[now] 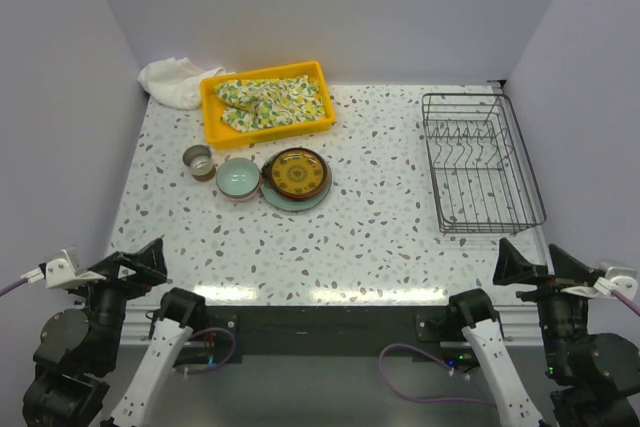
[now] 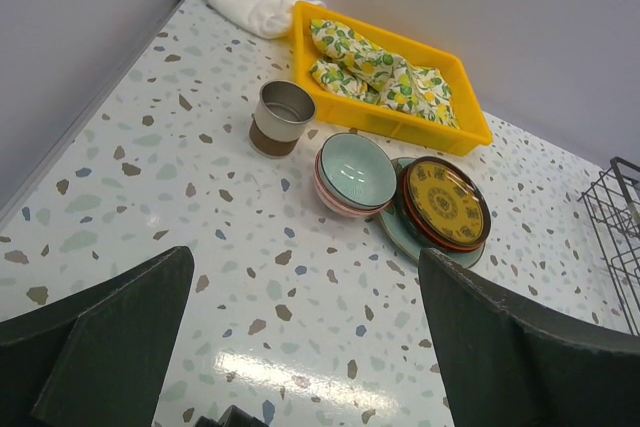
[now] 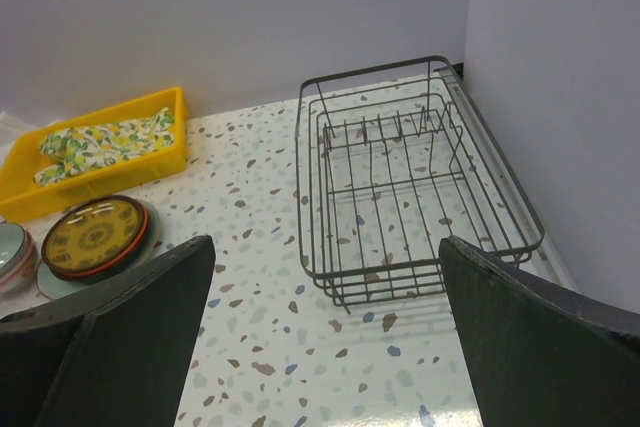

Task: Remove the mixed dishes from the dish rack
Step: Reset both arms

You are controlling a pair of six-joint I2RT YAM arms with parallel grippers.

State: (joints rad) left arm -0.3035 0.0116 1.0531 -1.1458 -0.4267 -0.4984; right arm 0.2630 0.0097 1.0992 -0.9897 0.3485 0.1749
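Observation:
The dish rack point(image 1: 483, 97) stands empty at the right of the table; it also shows in the right wrist view point(image 3: 390, 282). The mixed dishes sit at centre left. A tan cup point(image 1: 198, 160) point(image 2: 281, 117) stands beside a celadon bowl point(image 1: 238, 178) point(image 2: 355, 172) nested in a red-patterned bowl. A brown-yellow plate point(image 1: 295, 173) point(image 2: 443, 202) point(image 3: 95, 237) lies on a black-red bowl, over a pale green-blue plate point(image 1: 300, 199) point(image 2: 400, 232). My left gripper point(image 1: 135, 267) point(image 2: 305, 347) and right gripper point(image 1: 530, 267) point(image 3: 325, 337) hang open and empty over the near edge.
A yellow tray point(image 1: 270, 134) point(image 2: 400, 127) holding a floral cloth point(image 1: 272, 102) sits at the back left, with a white cloth point(image 1: 172, 82) in the corner behind it. Walls close in the left, back and right sides.

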